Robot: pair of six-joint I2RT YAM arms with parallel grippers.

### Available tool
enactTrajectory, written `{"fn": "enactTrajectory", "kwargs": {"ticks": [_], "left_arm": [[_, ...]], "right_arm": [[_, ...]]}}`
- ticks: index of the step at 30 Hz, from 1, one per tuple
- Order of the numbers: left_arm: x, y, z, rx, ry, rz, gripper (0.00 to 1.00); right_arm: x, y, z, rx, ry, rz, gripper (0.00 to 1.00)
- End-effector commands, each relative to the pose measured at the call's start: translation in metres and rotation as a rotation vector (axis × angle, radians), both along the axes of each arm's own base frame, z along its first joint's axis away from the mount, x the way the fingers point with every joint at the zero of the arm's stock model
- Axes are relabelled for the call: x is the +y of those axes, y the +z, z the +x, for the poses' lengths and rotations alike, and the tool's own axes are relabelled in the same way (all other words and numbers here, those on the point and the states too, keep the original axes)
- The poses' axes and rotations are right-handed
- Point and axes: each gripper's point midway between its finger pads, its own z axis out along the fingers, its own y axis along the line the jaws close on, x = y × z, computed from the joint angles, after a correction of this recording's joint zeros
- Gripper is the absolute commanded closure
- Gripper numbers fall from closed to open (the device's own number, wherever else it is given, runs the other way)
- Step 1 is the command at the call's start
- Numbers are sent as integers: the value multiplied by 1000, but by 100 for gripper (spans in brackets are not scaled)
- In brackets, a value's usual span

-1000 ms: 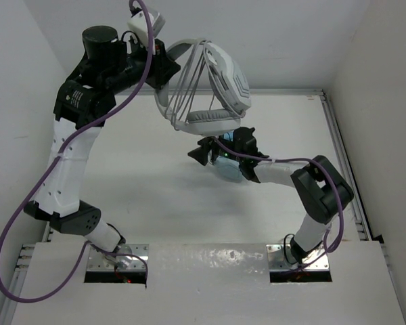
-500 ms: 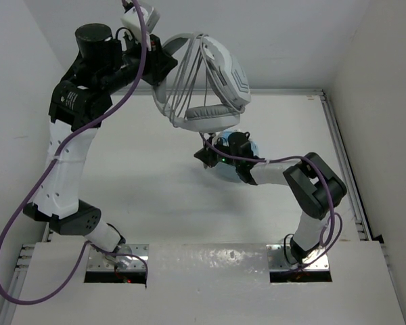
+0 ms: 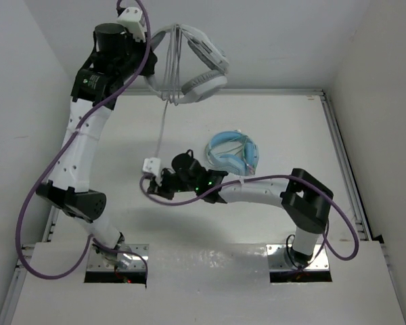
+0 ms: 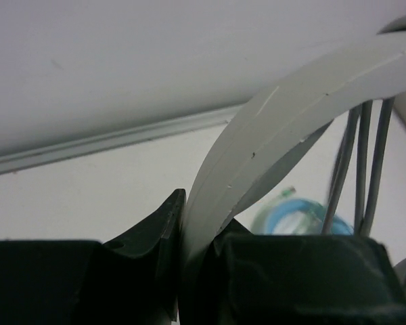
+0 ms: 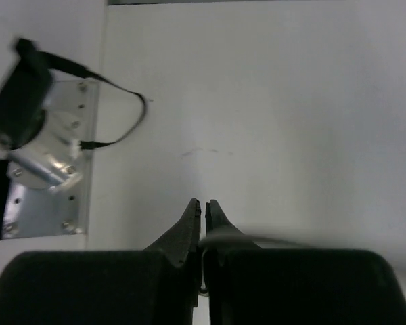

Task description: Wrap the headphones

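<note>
Left gripper (image 4: 199, 223): jaws clamped on the white headband (image 4: 277, 122), which rises from between the fingers and carries the headphones (image 3: 189, 64) high above the table.
Right gripper (image 5: 203, 203): jaws nearly closed, pinching the thin cable (image 3: 161, 128).
Handling: likely light. The band is stiff and smooth and may swivel in the pinch. The cable is limp and needs tension.
Best hold: the band, and the cable near its free end.
Hidden: the plug and the number of wraps. The light blue headphones (image 3: 233, 152) are blurred beyond the left fingers.

surface: white table (image 3: 277, 122) | lying on it: light blue headphones (image 3: 231, 154), near centre
</note>
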Motion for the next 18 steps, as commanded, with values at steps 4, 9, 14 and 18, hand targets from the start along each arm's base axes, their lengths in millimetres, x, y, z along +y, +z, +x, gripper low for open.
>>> {"fn": "enactTrajectory", "kwargs": {"ticks": [4, 9, 14, 18], "left_arm": [[50, 5, 71, -239, 325, 72, 100], [83, -50, 85, -242, 454, 328, 100], [89, -63, 67, -274, 399, 473, 100], [88, -83, 51, -257, 327, 562, 100]], "right_arm": [[6, -5, -76, -99, 256, -238, 100], [-17, 41, -70, -163, 210, -320, 100], [-78, 104, 5, -408, -174, -443, 100], [-117, 166, 53, -425, -369, -299, 100]]}}
